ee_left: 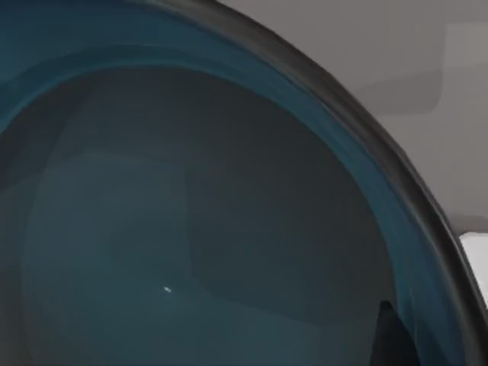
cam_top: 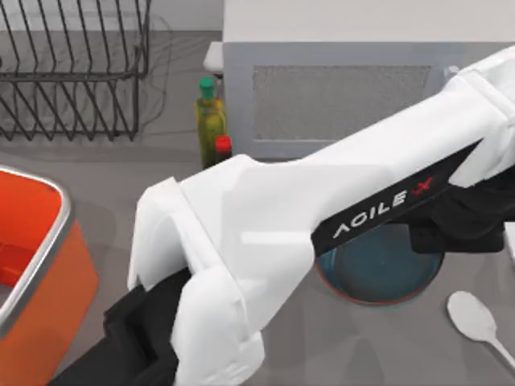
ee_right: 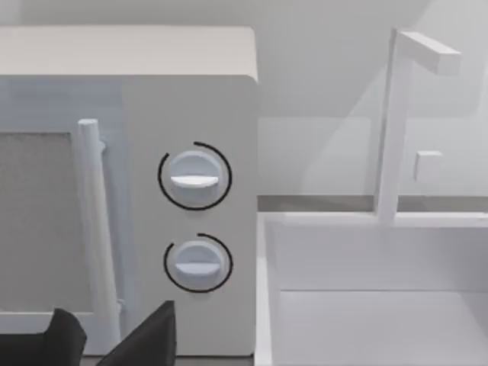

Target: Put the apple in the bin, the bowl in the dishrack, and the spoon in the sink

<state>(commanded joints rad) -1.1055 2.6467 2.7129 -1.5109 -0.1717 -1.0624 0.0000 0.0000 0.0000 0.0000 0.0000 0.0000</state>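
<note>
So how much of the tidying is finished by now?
Nothing looks finished for certain. The left arm reaches across to the bowl, which sits on the table, not in the dishrack. The spoon lies on the table, not in the sink. Something red shows inside the bin.

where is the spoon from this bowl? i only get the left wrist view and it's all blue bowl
Observer: In the top view the spoon lies on the table just right of the bowl, apart from it. The left gripper is over the bowl's right side.
Operator: and the dishrack
Observer: The dishrack stands at the top view's upper left, beyond the bin.
Operator: where's the right arm
Observer: The right gripper is open and faces a microwave, with the sink beside it.
</note>
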